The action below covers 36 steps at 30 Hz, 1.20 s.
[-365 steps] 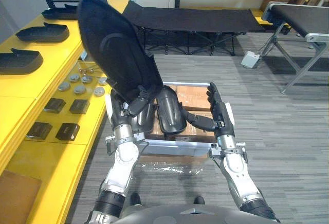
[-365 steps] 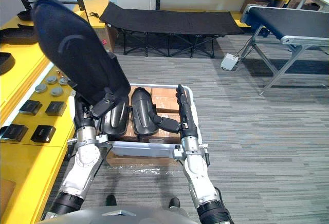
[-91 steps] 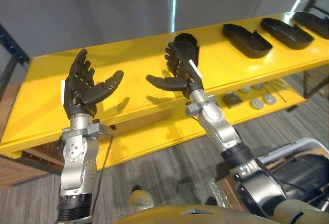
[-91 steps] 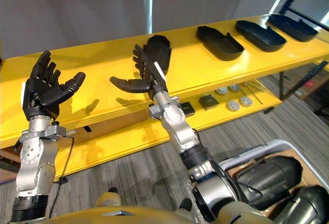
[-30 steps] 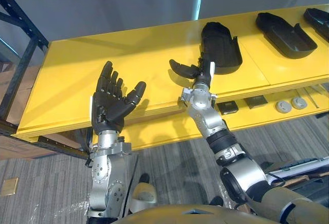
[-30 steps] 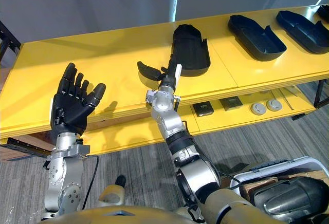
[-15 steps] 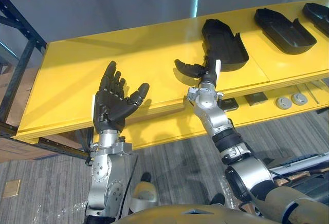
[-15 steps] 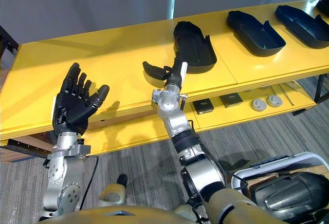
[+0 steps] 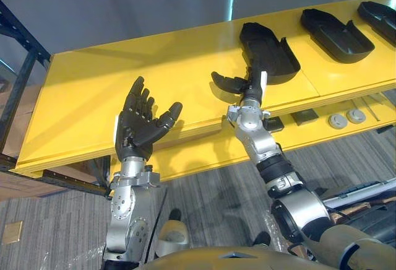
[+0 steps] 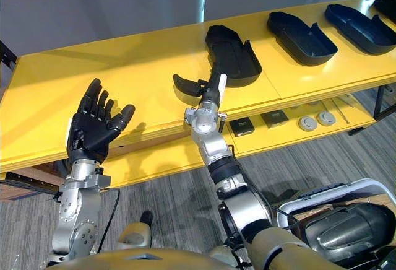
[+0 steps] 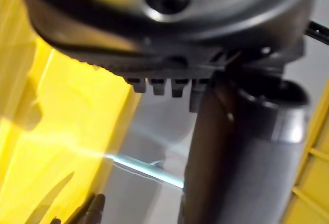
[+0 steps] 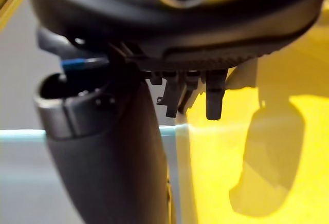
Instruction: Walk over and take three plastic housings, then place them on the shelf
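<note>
The large black plastic housing that the left hand [image 9: 139, 126] carried above the cart twelve seconds ago is no longer in it. The robot now faces the long yellow shelf [image 9: 80, 90], and one such housing [image 9: 267, 46] lies flat on it, just beyond the right hand [image 9: 247, 87]. The fingers of both hands are spread wide and hold nothing. Three similar black housings [image 9: 336, 27] [image 9: 378, 13] lie further right. This placing looks finished; probably the grey cart [image 10: 328, 194] with its remaining housing [image 10: 349, 223] comes next.
</note>
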{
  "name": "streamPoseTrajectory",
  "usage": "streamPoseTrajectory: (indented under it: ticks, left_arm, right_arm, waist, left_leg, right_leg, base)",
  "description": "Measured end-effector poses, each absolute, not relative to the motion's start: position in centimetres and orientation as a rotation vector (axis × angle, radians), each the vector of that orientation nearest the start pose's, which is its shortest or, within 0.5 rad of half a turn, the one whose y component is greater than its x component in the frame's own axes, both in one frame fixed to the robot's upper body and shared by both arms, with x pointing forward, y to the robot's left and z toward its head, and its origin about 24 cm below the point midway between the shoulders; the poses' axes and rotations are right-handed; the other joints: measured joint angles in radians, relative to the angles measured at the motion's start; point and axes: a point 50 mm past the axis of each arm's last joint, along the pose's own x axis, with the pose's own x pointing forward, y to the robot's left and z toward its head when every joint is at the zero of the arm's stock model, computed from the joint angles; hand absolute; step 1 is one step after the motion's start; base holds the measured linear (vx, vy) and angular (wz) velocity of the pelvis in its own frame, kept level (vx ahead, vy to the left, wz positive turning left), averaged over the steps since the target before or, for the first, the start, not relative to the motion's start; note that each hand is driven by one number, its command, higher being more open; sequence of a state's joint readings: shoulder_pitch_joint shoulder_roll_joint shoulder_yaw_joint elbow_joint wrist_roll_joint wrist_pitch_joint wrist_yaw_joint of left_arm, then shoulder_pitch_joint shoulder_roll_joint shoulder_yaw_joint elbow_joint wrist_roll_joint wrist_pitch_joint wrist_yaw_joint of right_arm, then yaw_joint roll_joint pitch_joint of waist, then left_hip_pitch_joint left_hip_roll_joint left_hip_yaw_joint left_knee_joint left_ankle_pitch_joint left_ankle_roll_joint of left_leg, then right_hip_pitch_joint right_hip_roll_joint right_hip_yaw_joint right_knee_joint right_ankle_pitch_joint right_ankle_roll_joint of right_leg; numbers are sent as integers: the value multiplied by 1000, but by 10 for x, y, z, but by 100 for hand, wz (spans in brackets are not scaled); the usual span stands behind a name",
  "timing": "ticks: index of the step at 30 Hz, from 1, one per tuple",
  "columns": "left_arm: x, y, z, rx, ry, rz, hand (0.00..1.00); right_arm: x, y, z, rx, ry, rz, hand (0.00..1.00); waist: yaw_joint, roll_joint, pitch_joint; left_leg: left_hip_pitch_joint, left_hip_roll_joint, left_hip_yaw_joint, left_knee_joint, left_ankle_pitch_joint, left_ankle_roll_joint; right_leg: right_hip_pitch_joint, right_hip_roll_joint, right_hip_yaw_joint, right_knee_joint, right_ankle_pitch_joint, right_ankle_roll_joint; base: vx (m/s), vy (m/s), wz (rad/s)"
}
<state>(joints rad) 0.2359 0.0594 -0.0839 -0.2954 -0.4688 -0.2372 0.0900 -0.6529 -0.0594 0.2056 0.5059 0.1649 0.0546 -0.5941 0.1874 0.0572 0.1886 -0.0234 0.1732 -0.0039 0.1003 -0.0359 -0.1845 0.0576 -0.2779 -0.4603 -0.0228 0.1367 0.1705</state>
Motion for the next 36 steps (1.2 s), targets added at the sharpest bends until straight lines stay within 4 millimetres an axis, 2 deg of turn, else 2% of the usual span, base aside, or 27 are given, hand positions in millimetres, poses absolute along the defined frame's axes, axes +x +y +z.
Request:
streamPoseTrajectory:
  ticks: [5,9,12,17,22,24,27,29,36]
  left_arm:
    - [205,163,67,-436,-221,95,100]
    - [205,163,66,-434,-215,92,100]
    - [204,164,65,-419,-202,84,100]
    - [195,172,56,-386,-166,99,100]
    - [188,184,52,-367,-151,145,100]
    - [188,186,54,-363,-160,149,100]
    - [187,188,54,-358,-163,154,100]
    - [186,190,56,-351,-172,155,100]
    - [186,191,67,-348,-222,150,100]
  right_arm:
    - [359,-105,107,-56,-59,-279,100]
    - [360,-105,107,-66,-61,-220,100]
    - [356,-103,106,-94,-80,-96,100]
    - [331,-106,111,-111,-168,132,100]
    - [313,-127,124,-177,-262,223,100]
    - [307,-147,123,-188,-263,183,100]
    - [303,-166,119,-199,-248,130,100]
    - [300,-182,116,-190,-232,70,100]
    - [291,-206,106,-194,-181,42,100]
  waist:
    - [0,0,0]
    - [-2,0,0]
    - [-6,0,0]
    - [-15,0,0]
    - [-30,-4,-2]
    - [-30,-11,-5]
    - [-31,-18,-8]
    - [-42,-28,-9]
    - [-63,-55,-13]
  left_leg:
    - [1,0,0,0,0,0]
    - [4,0,0,1,0,0]
    - [5,0,0,1,-3,0]
    - [17,-2,9,7,-17,1]
    - [16,0,30,38,-44,3]
    - [17,1,36,37,-47,1]
    - [19,5,52,37,-51,1]
    - [19,9,63,38,-53,0]
    - [29,14,93,39,-65,1]
  right_leg:
    - [2,0,0,-1,0,0]
    - [4,0,0,-1,1,0]
    - [5,0,1,-2,1,0]
    - [20,0,5,-16,3,2]
    - [17,0,29,-17,3,2]
    - [12,1,35,-17,3,2]
    - [2,3,51,-17,3,3]
    - [-7,6,62,-17,5,5]
    - [-21,10,94,-16,6,5]
  base:
    - [0,0,0]
    - [0,0,0]
    - [0,0,0]
    - [5,8,-4]
    - [14,38,-13]
    - [7,30,-8]
    - [2,24,-16]
    - [3,19,-14]
    - [12,24,-13]
